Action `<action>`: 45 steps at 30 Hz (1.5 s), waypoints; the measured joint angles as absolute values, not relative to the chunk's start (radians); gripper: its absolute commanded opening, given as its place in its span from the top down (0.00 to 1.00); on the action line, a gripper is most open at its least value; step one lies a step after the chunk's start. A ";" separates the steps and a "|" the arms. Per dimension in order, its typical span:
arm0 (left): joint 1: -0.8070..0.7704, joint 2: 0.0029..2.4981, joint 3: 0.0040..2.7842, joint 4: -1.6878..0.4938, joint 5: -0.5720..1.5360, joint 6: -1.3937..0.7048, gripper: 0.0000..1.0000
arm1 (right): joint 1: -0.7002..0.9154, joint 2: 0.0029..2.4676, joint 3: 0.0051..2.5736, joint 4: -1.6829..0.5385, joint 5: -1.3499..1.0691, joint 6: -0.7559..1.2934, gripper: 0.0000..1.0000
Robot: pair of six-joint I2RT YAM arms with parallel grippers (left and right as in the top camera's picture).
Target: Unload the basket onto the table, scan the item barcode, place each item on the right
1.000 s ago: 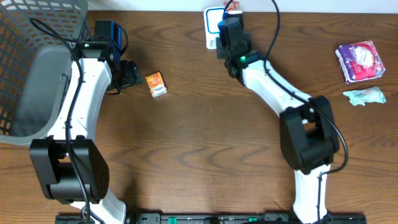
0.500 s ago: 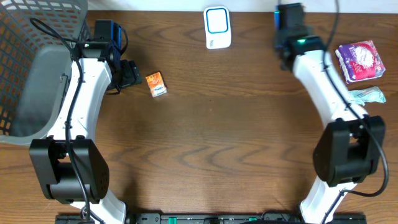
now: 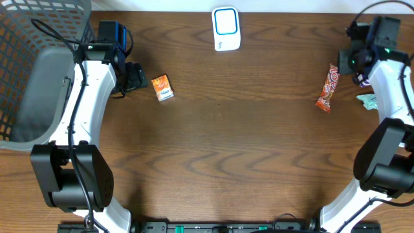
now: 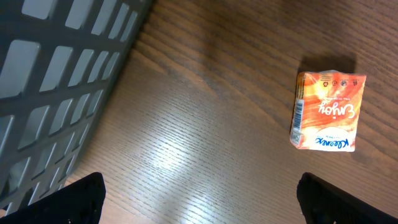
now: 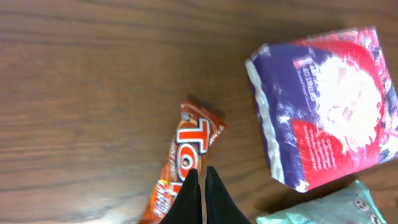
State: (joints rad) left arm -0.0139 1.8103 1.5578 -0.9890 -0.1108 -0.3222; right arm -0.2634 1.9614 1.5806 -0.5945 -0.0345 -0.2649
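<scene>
Looking overhead: white scanner [image 3: 226,29] sits at the far edge of the table [image 3: 213,142], centre. Snack bar [image 3: 327,88] lies flat on the wood at right, near right gripper [image 3: 356,61], not held. Orange carton [image 3: 162,87] lies just beside left gripper [image 3: 137,76], near grey basket [image 3: 26,39].
Left wrist: jaws spread wide, nothing between them; carton ahead, untouched, barcode [image 4: 298,121] on its side.
Right wrist: fingers pressed together, empty, above the bar. Purple pack [image 5: 323,106] near the bar.

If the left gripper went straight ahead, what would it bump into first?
Probably the small orange pack lying just ahead of the open left gripper, though it might pass above it.
</scene>
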 measured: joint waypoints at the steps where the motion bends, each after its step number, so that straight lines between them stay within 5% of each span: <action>1: -0.014 1.810 1.558 -0.989 -0.111 -0.322 0.02 | -0.277 1.961 1.567 -0.583 -0.041 -0.268 0.99; 10: -0.014 1.810 1.558 -0.989 -0.111 -0.322 0.02 | -0.318 1.962 1.534 -0.562 -0.160 -0.236 0.89; 14: -0.014 1.810 1.558 -0.989 -0.111 -0.322 0.02 | -0.283 1.962 1.534 -0.596 -0.188 -0.163 0.99; 20: -0.014 1.810 1.558 -0.989 -0.111 -0.322 0.02 | -0.235 1.962 1.499 -0.632 -0.187 0.065 0.97; 45: -0.014 1.810 1.558 -0.989 -0.111 -0.322 0.02 | -0.223 1.962 1.162 -0.241 0.081 0.209 0.90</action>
State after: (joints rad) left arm -0.0139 1.8103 1.5578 -0.9890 -0.1108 -0.3222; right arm -0.2226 1.9617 1.1618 -0.2409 0.0811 0.2092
